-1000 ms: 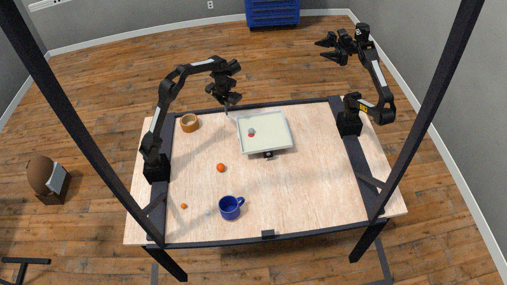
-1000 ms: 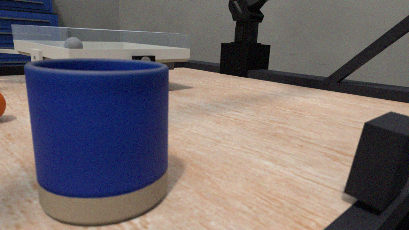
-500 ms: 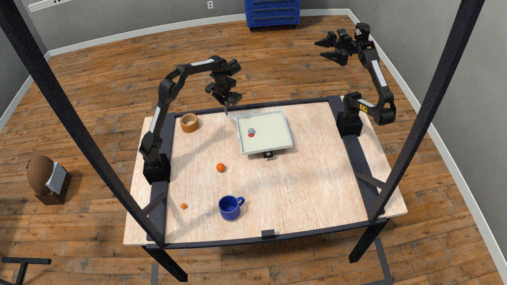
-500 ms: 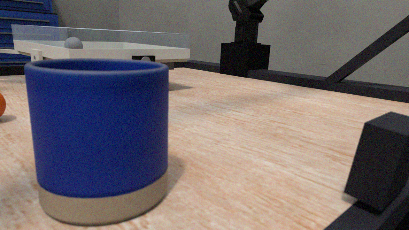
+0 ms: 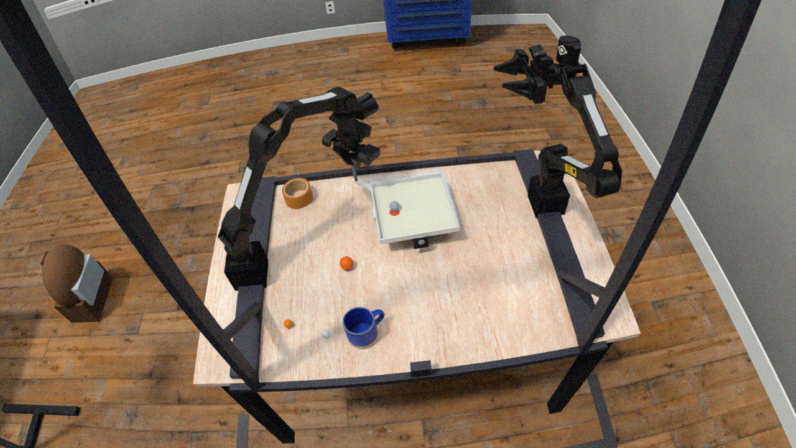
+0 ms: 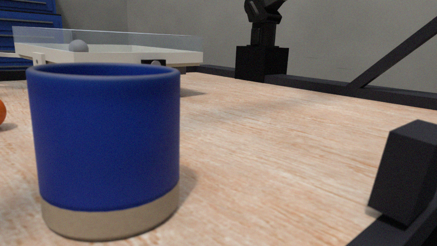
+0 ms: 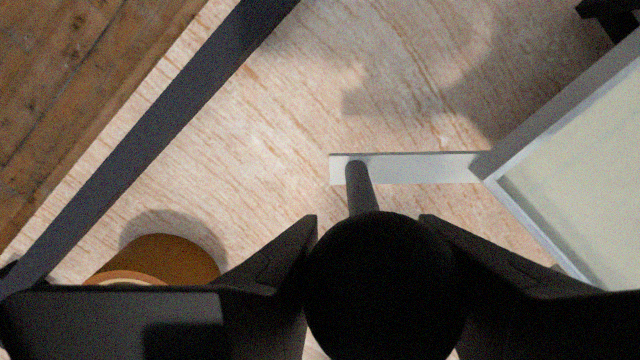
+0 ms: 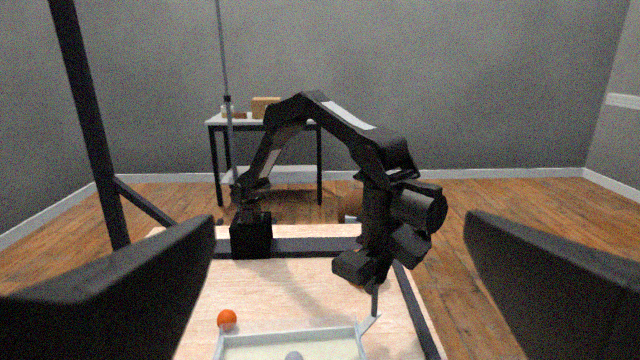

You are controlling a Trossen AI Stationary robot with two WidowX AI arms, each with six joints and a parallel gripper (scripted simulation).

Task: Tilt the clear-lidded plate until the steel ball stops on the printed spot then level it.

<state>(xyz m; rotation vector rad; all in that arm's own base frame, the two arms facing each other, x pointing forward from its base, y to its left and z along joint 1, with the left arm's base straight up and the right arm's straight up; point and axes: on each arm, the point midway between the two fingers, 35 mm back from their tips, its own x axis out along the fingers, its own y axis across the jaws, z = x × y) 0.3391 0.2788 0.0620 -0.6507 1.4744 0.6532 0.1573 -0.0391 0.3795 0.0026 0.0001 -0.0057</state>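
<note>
The plate (image 5: 423, 236) (image 6: 107, 57) (image 7: 555, 107) (image 8: 295, 336) stands raised at the table's far side; its clear wall shows in the exterior view. Whether it is exactly level I cannot tell. The steel ball (image 5: 394, 206) (image 6: 78, 46) (image 8: 294, 355) overlaps the far part of the red spot (image 5: 394, 213) in the top view. My left gripper (image 5: 355, 156) (image 7: 367, 226) is shut on the black knob (image 7: 382, 285) above a thin rod (image 5: 355, 171) (image 8: 374, 302), which meets the plate's corner arm (image 7: 420, 167). My right gripper (image 5: 499, 76) (image 8: 340, 225) is open and empty, high beyond the far right.
An orange-brown ring-shaped pot (image 5: 296, 198) (image 7: 165, 255) stands left of the plate. An orange ball (image 5: 346, 263) (image 8: 226, 319), a smaller orange ball (image 5: 287, 323), a pale small ball (image 5: 326, 334) and a blue mug (image 5: 360, 328) (image 6: 103, 137) are nearer the front. Dark frame posts rise at the front.
</note>
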